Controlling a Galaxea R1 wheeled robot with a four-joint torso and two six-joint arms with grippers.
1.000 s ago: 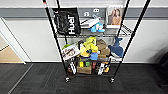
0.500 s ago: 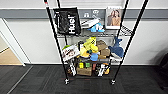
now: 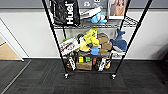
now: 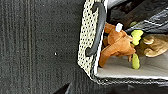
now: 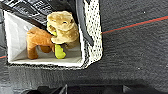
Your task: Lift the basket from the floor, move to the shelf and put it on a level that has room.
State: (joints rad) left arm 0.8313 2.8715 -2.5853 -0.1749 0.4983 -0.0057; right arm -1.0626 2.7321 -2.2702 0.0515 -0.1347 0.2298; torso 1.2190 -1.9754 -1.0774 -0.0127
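Basket: we see the cream woven basket (image 4: 88,37) in both wrist views, above dark grey carpet (image 4: 37,45); whether it hangs clear of the carpet or rests on it we cannot tell.
Basket contents: an orange plush toy (image 4: 117,43) and a tan plush toy (image 5: 62,26) lie inside on the pale lining, with a yellow-green piece (image 4: 135,61) between them.
Handles: a black loop handle (image 4: 98,27) runs along one short end in the left wrist view; the other handle (image 5: 82,22) shows at the opposite end in the right wrist view.
Key relation: we judge that the basket's long axis runs across us, from 9 to 3 o'clock, with one arm over each end, neither nearer.
Gripper state: neither gripper is clenched on a handle; whether either is open or closed we cannot tell; the fingers are not legible.
Shelf: the black wire rack (image 3: 53,35) stands at 12 o'clock in the head view, on small wheels (image 3: 66,75), against a pale wall.
Levels: the tiers we see are crowded, with a black bag (image 3: 65,11) high up, plush toys (image 3: 119,41) in the middle and a cardboard box (image 3: 84,65) low down.
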